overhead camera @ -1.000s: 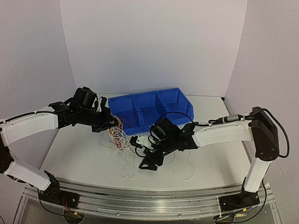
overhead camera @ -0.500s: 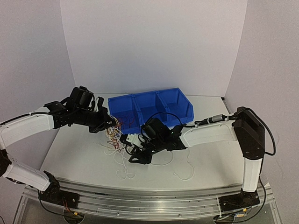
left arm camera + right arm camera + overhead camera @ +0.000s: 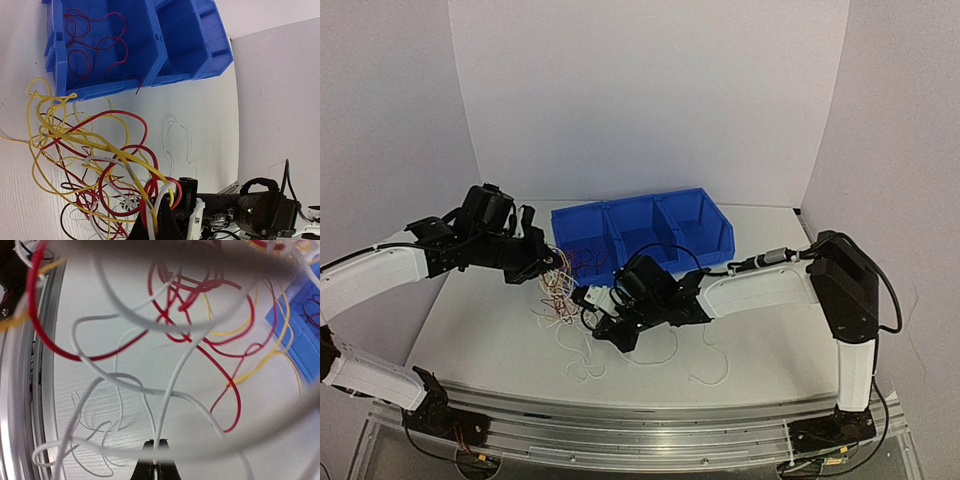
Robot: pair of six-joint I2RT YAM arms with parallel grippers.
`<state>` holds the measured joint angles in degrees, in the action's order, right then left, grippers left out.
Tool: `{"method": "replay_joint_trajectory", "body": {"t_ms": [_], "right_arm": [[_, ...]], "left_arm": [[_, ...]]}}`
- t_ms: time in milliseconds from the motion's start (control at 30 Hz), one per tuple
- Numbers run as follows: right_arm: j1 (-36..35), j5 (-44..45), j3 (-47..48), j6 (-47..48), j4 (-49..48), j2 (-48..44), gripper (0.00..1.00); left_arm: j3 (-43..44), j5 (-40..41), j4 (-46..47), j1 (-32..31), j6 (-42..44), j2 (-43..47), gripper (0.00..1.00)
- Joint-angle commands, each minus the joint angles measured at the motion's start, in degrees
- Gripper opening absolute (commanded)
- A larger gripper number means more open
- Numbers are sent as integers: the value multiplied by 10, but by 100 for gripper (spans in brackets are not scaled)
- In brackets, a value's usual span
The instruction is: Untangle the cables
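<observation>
Your right gripper (image 3: 155, 471) is pinched shut on a white cable (image 3: 168, 400), which rises straight out of the tips into the loops above. Holding one strand this way looks meant to let you draw it clear of the knot. The close view is blurred, so I can't be sure only one strand sits between the tips. That arm reaches low across the table (image 3: 490, 330), forearm near level, wrist dipped toward the other arm. Your left gripper (image 3: 546, 267) is closed on the gathered neck of the tangle of cables (image 3: 100, 160), red, yellow and white, held just in front of the blue bin (image 3: 715, 222), apparently as an anchor to pull against. The left arm stretches inward, elbow out. One dark red cable (image 3: 80, 50) lies in the bin's end compartment nearest it.
</observation>
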<state>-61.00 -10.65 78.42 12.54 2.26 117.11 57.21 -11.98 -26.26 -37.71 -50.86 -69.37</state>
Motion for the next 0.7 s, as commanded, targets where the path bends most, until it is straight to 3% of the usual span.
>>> {"method": "replay_joint_trajectory", "body": {"t_ms": [0,367,667], "right_arm": [[-2,120,-45,-31,-6,-72,0],[-2,287,-147,-68,123,-189,0],[-1,405,-176,-142,242,-243,0]], "left_arm": [[5,48,-28,-1,11,12,0],[24,182,-98,6,31,-22,0],[15,187,-104,22,52,-32,0]]}}
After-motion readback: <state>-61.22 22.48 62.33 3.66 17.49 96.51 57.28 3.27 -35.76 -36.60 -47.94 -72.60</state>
